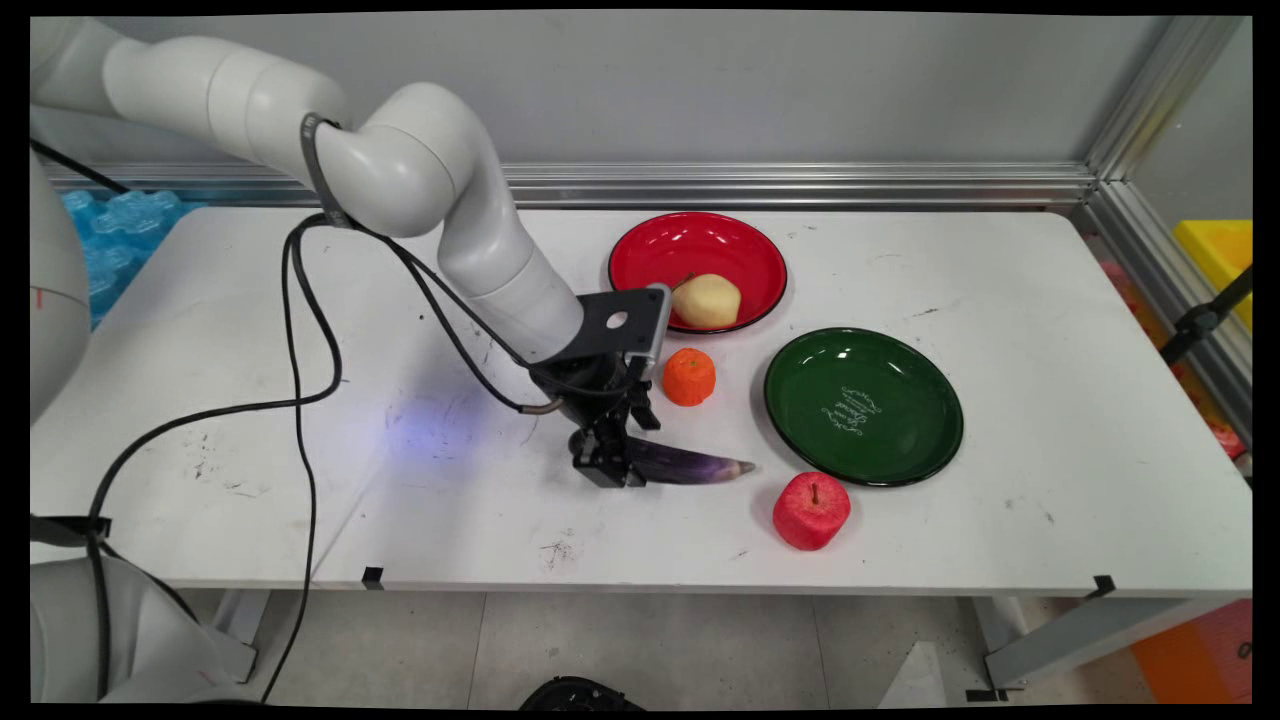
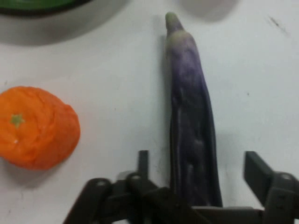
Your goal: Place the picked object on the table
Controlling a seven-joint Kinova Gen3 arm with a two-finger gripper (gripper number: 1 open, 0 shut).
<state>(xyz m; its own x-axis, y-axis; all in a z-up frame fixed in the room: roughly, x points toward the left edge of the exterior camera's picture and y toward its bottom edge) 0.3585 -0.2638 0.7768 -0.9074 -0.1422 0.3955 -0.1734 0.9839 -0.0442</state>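
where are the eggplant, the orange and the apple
eggplant (image 2: 191,135), hand view, mid body
orange (image 1: 689,377), main view, centre
apple (image 1: 811,510), main view, centre

Even, bright light falls from above on the white desk (image 1: 900,270), so shadows stay short and soft. Glare streaks the glossy red round plate (image 1: 660,250) and the glossy dark green round plate (image 1: 905,375). In the hand view the long purple eggplant (image 2: 189,116) and the orange mandarin-shaped fruit (image 2: 37,128) look soft and slightly blurred, each with a faint grey shadow beside it.
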